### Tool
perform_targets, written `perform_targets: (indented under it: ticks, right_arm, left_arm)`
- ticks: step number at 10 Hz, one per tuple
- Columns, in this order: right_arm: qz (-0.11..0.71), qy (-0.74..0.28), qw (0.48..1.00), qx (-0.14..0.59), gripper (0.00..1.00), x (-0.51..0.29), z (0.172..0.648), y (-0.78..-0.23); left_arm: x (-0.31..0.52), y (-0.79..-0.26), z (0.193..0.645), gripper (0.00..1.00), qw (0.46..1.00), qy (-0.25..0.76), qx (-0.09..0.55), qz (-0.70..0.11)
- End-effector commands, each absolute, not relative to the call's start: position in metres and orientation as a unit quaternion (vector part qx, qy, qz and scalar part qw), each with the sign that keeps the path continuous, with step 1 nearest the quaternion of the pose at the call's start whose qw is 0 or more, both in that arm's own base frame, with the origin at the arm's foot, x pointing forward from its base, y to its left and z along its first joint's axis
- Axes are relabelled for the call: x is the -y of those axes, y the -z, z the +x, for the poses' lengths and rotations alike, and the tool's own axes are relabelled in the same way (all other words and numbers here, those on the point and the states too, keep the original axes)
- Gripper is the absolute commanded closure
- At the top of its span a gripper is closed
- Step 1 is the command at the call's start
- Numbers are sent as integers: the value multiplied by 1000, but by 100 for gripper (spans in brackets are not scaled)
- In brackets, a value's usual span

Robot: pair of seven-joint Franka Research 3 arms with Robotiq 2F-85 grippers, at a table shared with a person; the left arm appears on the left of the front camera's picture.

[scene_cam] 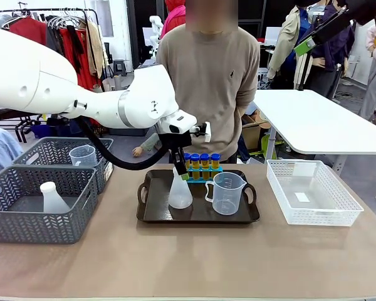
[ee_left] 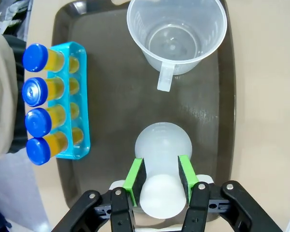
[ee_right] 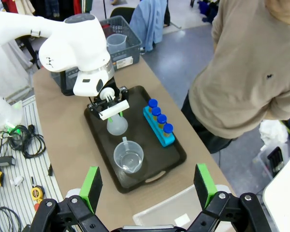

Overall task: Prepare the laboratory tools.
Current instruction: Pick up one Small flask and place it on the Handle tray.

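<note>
Green-padded left gripper [ee_left: 160,178] clasps the translucent white conical flask [ee_left: 163,157] by its neck, standing on the dark tray [ee_left: 111,101] beside the clear plastic measuring jug [ee_left: 176,36] and blue-capped amber tubes [ee_left: 43,104]. Right gripper [ee_right: 147,186] hovers wide apart high up, off to the right of the tray. Tray looks nearly stocked; release remains.

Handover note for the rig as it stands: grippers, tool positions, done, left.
Left gripper: pads on either side of the neck of the conical flask, which stands on the dark tray; a grip looks likely.
Right gripper: open, holding nothing, raised high above the table.
On the tray: the flask, the measuring jug, and the blue rack of four blue-capped amber tubes at the far edge.
Left grey baskets: another flask and another jug.
White basket, right: nothing in it.
Done: one set on the tray.
Left: probably release the flask and retract.
</note>
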State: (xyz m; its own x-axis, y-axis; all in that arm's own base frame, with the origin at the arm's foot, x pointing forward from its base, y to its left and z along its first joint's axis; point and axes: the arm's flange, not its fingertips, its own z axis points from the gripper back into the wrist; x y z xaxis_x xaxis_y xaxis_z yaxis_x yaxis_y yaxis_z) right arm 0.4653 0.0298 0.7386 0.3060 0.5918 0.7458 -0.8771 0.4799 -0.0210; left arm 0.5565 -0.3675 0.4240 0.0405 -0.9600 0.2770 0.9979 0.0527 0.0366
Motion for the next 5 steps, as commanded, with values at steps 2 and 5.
perform_targets:
  ticks: [2, 5]
  right_arm:
    - [199, -470, 782, 358, 0, -30, 464, -739]
    - [199, -470, 782, 358, 0, -30, 464, -739]
  left_arm:
    - [361, -421, 549, 67, 719, 679, 122, -86]
    - [360, -425, 550, 8, 719, 678, 124, -86]
